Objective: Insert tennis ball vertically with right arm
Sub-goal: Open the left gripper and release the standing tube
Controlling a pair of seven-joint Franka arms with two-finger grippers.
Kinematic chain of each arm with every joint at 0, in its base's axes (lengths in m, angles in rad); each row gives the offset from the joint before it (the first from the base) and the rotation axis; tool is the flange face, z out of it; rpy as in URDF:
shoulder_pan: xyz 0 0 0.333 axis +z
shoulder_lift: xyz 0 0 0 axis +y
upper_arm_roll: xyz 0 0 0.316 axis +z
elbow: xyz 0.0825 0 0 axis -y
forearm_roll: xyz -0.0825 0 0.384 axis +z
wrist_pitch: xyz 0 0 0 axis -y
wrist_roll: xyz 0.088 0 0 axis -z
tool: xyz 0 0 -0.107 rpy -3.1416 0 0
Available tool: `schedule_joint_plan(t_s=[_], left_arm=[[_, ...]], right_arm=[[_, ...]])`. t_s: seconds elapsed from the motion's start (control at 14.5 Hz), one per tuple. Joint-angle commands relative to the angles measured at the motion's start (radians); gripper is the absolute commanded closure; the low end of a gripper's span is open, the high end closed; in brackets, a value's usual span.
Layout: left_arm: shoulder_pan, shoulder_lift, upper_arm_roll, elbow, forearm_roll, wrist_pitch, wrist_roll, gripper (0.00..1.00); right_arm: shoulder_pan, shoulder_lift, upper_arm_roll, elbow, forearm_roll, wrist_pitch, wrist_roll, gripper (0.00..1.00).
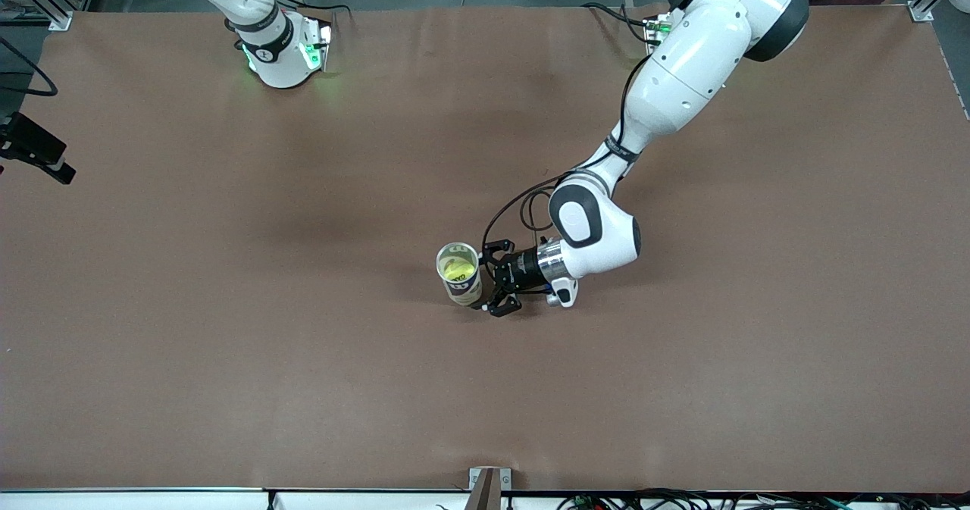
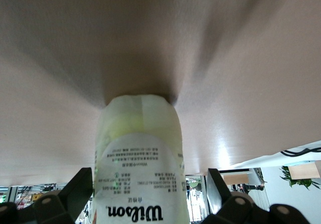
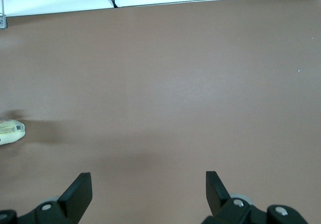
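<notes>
A clear tennis ball can with a white label stands upright mid-table, and a yellow tennis ball lies inside it. My left gripper reaches in low from the left arm's end, open, its fingers either side of the can's lower part. In the left wrist view the can fills the space between the fingers, with a gap showing on one side. My right gripper is open over bare table and holds nothing. The can shows at the edge of the right wrist view. The front view shows only the right arm's base and part of its gripper.
Brown table surface spreads wide round the can. My black right gripper hangs high over the right arm's end of the table. A small bracket stands at the table edge nearest the front camera.
</notes>
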Motion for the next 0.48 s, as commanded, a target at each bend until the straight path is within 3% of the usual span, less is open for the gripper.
schedule_joint_plan(t_s=[0.0, 0.41], left_arm=[[0.018, -0.038, -0.006, -0.064, -0.016, -0.009, 0.047, 0.00], [0.050, -0.067, -0.005, -0.118, -0.016, -0.051, 0.067, 0.00]], right_arm=[[-0.015, 0.009, 0.011, 0.018, -0.017, -0.008, 0.001, 0.00], [-0.015, 0.011, 0.011, 0.015, -0.017, -0.013, -0.003, 0.00]])
